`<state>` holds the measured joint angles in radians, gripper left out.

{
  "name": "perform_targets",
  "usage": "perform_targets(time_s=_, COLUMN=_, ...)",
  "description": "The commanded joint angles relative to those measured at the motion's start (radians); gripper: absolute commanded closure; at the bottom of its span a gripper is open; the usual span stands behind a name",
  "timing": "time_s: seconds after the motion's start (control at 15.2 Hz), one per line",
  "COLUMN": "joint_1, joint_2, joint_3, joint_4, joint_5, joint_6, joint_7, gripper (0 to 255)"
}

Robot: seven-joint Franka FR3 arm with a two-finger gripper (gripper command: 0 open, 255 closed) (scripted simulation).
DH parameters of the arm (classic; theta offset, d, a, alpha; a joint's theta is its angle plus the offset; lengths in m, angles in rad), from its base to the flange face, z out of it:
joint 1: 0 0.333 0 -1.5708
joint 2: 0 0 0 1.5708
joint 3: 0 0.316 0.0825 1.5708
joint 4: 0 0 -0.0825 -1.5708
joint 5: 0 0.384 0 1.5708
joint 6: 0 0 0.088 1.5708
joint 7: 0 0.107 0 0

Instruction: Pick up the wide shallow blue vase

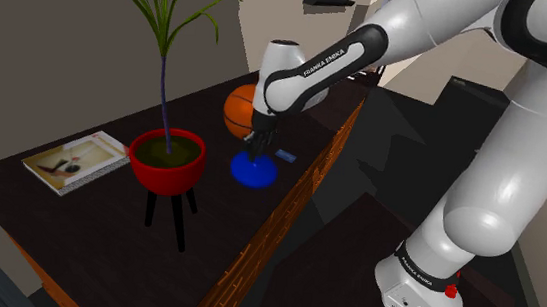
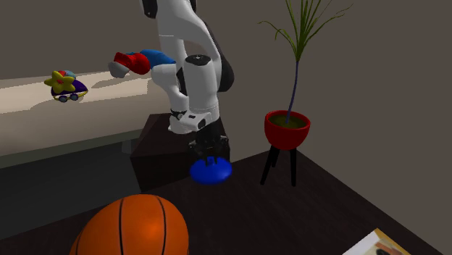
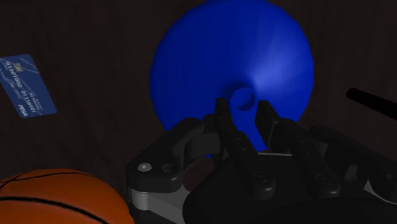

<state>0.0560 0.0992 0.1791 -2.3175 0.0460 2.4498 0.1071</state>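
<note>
The wide shallow blue vase [image 1: 253, 170] [image 2: 211, 172] [image 3: 210, 57] rests on the dark table [image 1: 105, 235], near its edge towards the stand. Its flared body spreads out around a small narrow neck. My black gripper [image 1: 255, 156] [image 2: 211, 158] [image 3: 243, 109] comes straight down onto the vase's centre. In the wrist view the two fingers [image 3: 222, 113] stand close together on either side of the neck and clasp it. The vase's base still lies on the table.
An orange basketball [image 1: 240, 110] [image 2: 130, 228] [image 3: 57, 197] sits close behind the vase. A blue card [image 1: 284, 156] [image 3: 27, 86] lies beside it. A red plant pot on black legs [image 1: 167, 161] [image 2: 287, 129] and a magazine [image 1: 75, 160] stand further along the table. Toys [image 2: 67, 85] sit on a ledge.
</note>
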Motion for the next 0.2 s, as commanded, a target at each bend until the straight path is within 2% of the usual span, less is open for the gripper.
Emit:
perform_targets(time_s=0.0, joint_1=-0.001, joint_2=-0.018, joint_3=0.0, joint_4=0.007, joint_5=0.004, joint_6=-0.025, joint_7=-0.002, gripper=255)
perform_targets(time_s=0.13, joint_1=-0.001, joint_2=-0.02, joint_3=0.0, joint_4=0.008, joint_5=0.004, joint_6=-0.027, joint_7=-0.002, gripper=255)
